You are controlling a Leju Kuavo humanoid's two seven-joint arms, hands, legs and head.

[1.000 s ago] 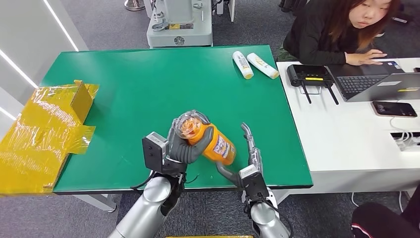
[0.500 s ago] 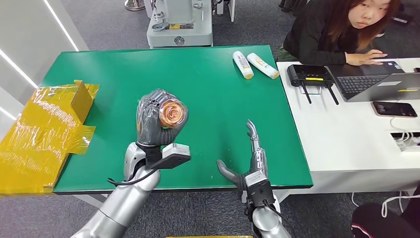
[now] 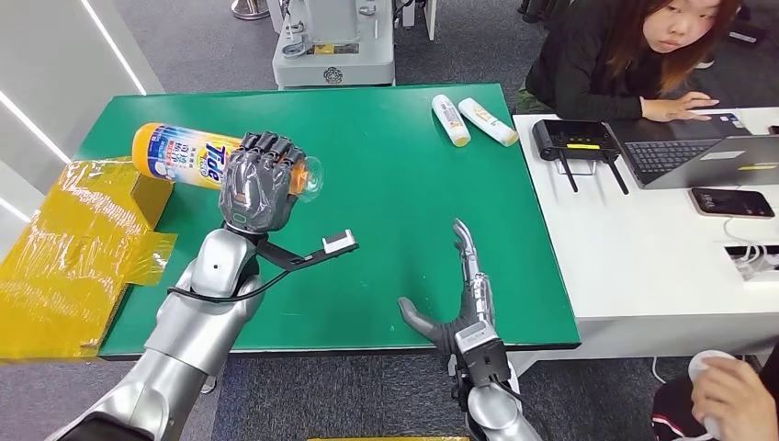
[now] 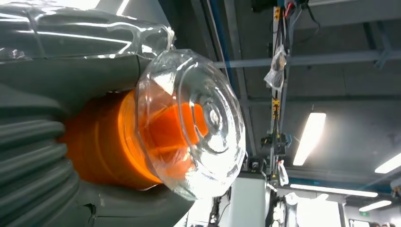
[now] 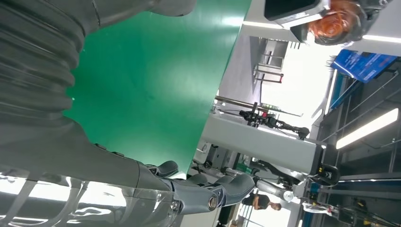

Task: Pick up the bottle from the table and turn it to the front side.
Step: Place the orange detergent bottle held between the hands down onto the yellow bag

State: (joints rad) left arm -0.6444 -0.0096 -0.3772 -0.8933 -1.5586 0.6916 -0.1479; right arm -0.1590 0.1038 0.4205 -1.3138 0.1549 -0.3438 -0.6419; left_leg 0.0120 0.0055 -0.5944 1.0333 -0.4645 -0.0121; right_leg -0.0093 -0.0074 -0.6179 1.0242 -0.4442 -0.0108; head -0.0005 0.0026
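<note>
An orange Tide bottle (image 3: 179, 152) lies sideways in the air above the left part of the green table (image 3: 386, 193). Its blue and white label faces me and its clear cap (image 3: 310, 176) points right. My left hand (image 3: 260, 182) grips it around the neck end, back of the hand toward me. In the left wrist view the clear cap (image 4: 189, 123) and orange neck (image 4: 101, 142) stick out past my left hand (image 4: 38, 156). My right hand (image 3: 464, 294) hovers open by the table's front edge, holding nothing. In the right wrist view, beyond my right hand (image 5: 42, 94), the cap (image 5: 338, 21) appears far off.
Two white bottles (image 3: 450, 119) (image 3: 488, 120) lie at the table's back right. A yellow-wrapped box (image 3: 73, 239) sits off the left edge. A white desk on the right holds a router (image 3: 579, 140), laptop (image 3: 698, 152) and phone (image 3: 730, 201); a person (image 3: 643, 55) sits there.
My left arm carried the bottle leftward and turned it, so the label now faces me instead of the cap. My right hand stayed open near the front edge.
</note>
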